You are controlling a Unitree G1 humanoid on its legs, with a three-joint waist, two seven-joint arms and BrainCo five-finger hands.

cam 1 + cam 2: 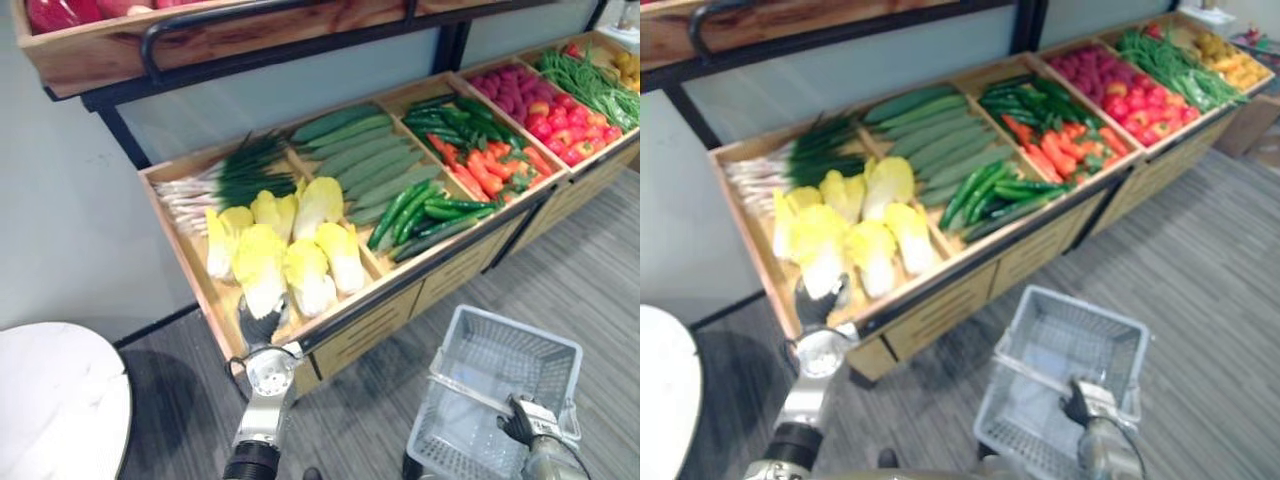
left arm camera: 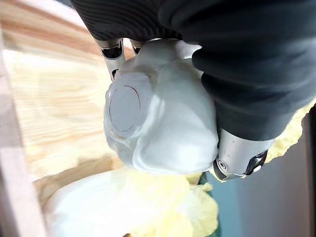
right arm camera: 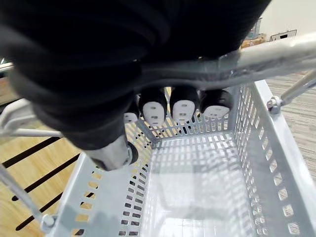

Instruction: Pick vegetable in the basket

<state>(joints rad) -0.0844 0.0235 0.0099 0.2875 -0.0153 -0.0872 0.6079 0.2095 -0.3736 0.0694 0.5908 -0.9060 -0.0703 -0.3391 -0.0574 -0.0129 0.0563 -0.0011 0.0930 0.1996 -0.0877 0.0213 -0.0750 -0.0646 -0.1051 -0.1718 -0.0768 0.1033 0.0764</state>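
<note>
Wooden produce stand [image 1: 372,325]: left hand [image 1: 262,322] clasps a pale cabbage [image 2: 163,123], right hand [image 1: 520,420] grips the basket handle [image 3: 276,52]

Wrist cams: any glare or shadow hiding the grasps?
Left wrist view: the cabbage base is bright but not blown out. The left robot hand is curled round it, and its dark cover blocks much of the frame. Right wrist view: the right robot hand cover hides the upper part, but its fingers round the handle are readable. There is mild sheen and a soft shadow on the basket floor.
</note>
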